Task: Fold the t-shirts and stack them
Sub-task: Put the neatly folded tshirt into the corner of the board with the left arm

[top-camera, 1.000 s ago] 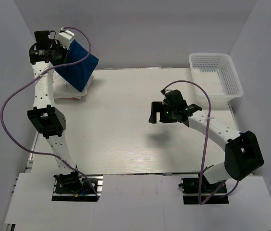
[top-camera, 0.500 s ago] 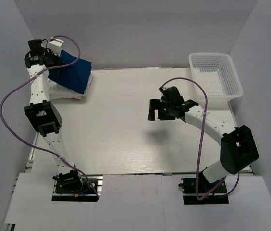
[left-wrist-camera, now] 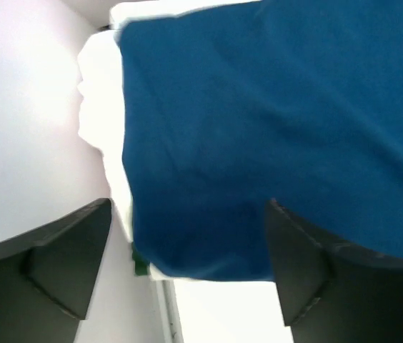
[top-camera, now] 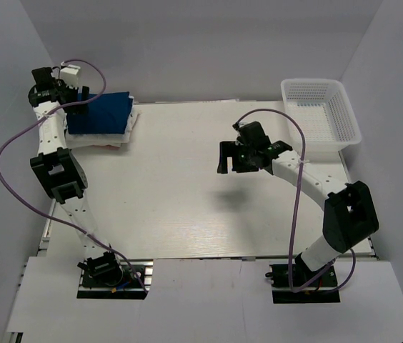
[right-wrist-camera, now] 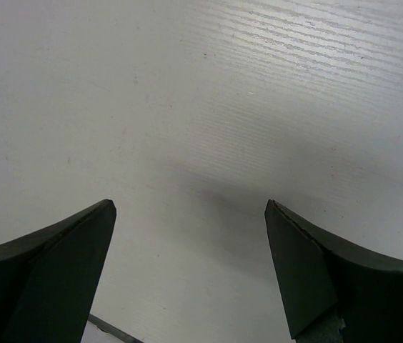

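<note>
The dark blue t-shirt (top-camera: 100,114) lies folded flat on a stack of white folded t-shirts (top-camera: 108,137) at the table's far left corner. My left gripper (top-camera: 78,100) is at the blue shirt's left edge. In the left wrist view its jaws stand wide apart, open, with the blue t-shirt (left-wrist-camera: 273,121) spread just beyond them and white cloth (left-wrist-camera: 100,107) showing beside it. My right gripper (top-camera: 234,158) hovers over the bare middle of the table, open, with only the tabletop (right-wrist-camera: 187,143) between its fingers.
A white plastic mesh basket (top-camera: 319,83) stands at the far right corner. The grey side wall is close behind the left gripper. A purple cable loops from each arm.
The left arm swung left and down, laying the tilted blue t-shirt flat on the white stack, and its jaws opened. The right gripper drifted slightly toward the far side.
</note>
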`<state>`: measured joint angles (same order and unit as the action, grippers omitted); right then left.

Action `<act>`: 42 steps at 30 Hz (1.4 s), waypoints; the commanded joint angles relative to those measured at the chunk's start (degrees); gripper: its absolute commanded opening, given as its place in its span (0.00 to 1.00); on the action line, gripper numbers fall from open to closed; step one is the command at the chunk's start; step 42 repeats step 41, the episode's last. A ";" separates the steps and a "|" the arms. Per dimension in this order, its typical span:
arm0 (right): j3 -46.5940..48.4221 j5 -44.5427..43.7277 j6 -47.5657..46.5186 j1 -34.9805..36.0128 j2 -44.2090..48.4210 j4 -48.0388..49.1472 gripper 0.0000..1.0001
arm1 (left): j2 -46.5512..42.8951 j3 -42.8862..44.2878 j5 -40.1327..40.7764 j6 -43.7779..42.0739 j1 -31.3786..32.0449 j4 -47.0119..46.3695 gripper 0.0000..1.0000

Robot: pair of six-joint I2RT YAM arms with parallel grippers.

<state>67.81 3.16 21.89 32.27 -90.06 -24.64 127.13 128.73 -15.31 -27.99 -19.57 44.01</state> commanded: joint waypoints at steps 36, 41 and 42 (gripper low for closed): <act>-44.15 -3.77 10.63 0.16 56.55 8.02 0.91 | -91.62 -75.90 -0.51 51.18 19.22 12.77 0.99; -44.52 -2.27 9.14 0.16 60.96 7.51 0.91 | -91.54 -70.64 6.06 51.72 18.69 14.26 0.99; -44.52 -2.27 9.14 0.16 60.96 7.51 0.91 | -91.54 -70.64 6.06 51.72 18.69 14.26 0.99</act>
